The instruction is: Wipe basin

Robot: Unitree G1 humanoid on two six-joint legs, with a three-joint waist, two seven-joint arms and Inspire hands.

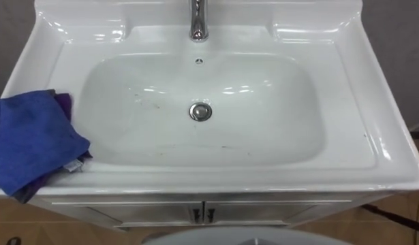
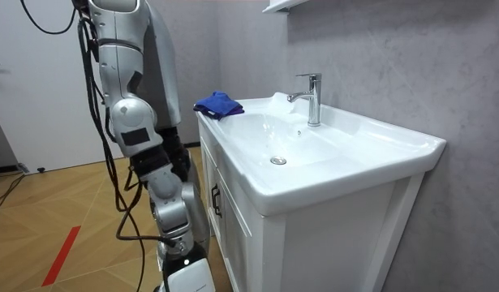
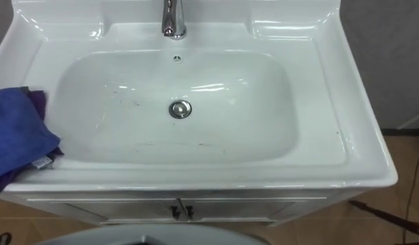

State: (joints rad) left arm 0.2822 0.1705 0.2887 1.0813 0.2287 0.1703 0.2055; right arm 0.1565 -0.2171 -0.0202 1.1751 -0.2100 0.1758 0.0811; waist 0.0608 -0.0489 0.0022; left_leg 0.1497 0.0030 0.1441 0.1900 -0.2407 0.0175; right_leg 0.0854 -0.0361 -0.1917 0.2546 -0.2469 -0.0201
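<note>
One blue cloth (image 1: 28,139) lies bunched on the basin's (image 1: 373,136) left rim, overhanging the front edge; a careless grab could drag it off onto the floor. The right hand (image 2: 173,217) hangs low beside the cabinet (image 2: 233,227); released or clenched, I cannot tell.

A: Where is the cloth (image 1: 32,139)?
B: On the basin (image 1: 373,136) rim, left front corner.
A: Fixtures?
B: Faucet (image 1: 198,20) at back centre. Drain (image 1: 200,111) mid-bowl, before the faucet. Cabinet (image 1: 202,212) beneath the basin; robot stands before it.
</note>
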